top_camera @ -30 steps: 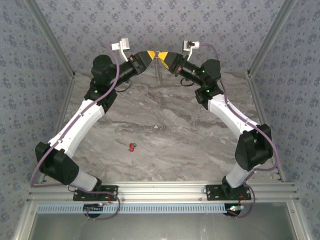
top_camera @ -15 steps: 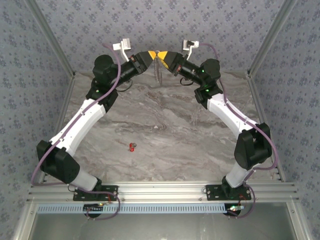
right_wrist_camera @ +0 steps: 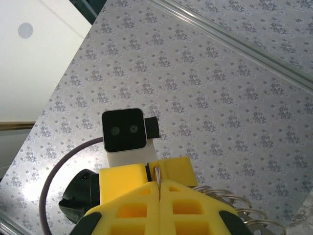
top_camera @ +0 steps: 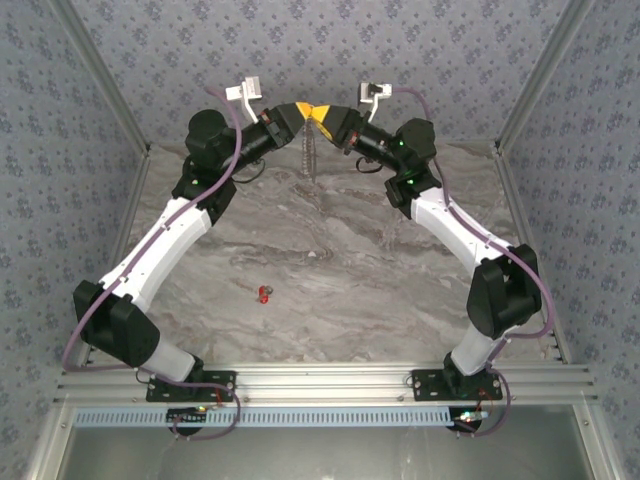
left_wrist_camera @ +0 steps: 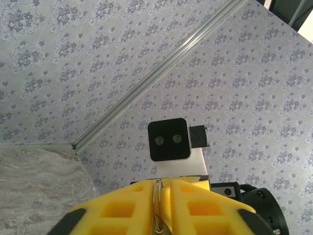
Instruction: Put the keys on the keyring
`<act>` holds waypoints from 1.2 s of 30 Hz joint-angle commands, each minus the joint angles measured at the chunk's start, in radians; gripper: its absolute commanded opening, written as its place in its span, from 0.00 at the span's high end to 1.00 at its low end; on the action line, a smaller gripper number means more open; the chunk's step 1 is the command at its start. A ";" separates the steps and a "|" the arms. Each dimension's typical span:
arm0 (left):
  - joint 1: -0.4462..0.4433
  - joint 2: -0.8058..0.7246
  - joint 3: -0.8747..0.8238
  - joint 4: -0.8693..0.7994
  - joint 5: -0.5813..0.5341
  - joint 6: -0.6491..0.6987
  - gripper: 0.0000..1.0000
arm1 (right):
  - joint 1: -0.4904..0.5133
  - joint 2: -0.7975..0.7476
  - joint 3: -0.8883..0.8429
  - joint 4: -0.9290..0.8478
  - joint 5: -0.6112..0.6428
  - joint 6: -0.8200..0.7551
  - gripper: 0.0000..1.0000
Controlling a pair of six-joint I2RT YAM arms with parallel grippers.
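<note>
The keys (top_camera: 264, 293), a tiny red piece with a silvery bit, lie on the marble table (top_camera: 360, 250) at front left of centre, far below both grippers. The two grippers meet tip to tip high at the back. The keyring (top_camera: 309, 150), thin grey metal, hangs down from where they meet. My left gripper (top_camera: 298, 108) is closing on its wire loop (left_wrist_camera: 157, 198), which shows edge-on between the yellow fingers (left_wrist_camera: 122, 210). My right gripper (top_camera: 322, 113) is shut on a thin metal edge (right_wrist_camera: 157, 173) of the keyring, with grey coils (right_wrist_camera: 230, 203) trailing to its right.
Patterned walls with aluminium corner posts (top_camera: 105, 95) close in the table on three sides. The arm bases sit on the metal rail (top_camera: 320, 382) at the near edge. Each wrist view faces the other arm's camera block (left_wrist_camera: 168, 140) (right_wrist_camera: 123, 130).
The right gripper has drifted slightly left, and the hanging keyring swung left with it. The left jaws have closed in on the ring wire. The red keys have not moved.
</note>
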 commanded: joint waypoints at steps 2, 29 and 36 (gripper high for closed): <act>-0.009 0.001 0.008 0.062 0.024 0.004 0.96 | 0.008 0.000 0.043 0.046 -0.010 0.009 1.00; 0.049 0.153 0.427 -0.313 0.498 0.277 1.00 | -0.165 -0.142 0.101 -0.215 -0.292 -0.137 0.57; 0.050 0.173 0.472 -0.360 0.527 0.306 1.00 | -0.137 -0.127 0.132 -0.253 -0.279 -0.171 0.59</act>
